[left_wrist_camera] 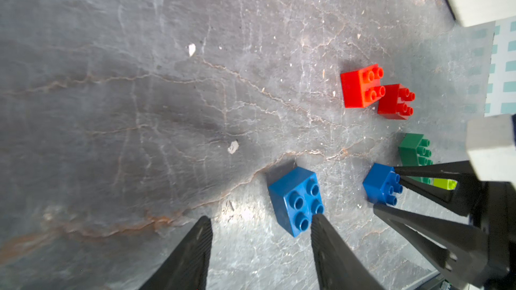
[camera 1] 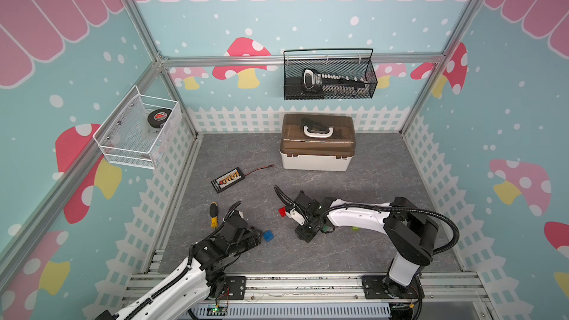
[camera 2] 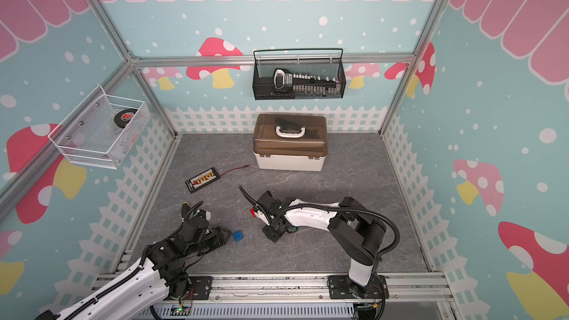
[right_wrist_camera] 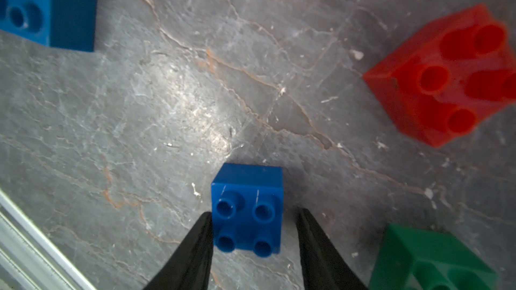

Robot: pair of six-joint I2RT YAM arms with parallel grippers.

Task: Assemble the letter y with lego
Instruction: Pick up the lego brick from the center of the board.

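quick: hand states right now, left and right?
Left hand: open, empty.
Right hand: open around a blue brick, gap on one side, not clamped yet.

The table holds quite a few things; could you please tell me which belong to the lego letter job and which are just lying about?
Job: blue brick, second blue brick, red brick, second red brick, dark green brick, lime brick.

Lying about: screwdriver, connector board, lidded box, black disc, black mesh basket.

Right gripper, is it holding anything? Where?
Not yet, it seems: the right gripper straddles a blue brick, touching one side, with a gap at the other.
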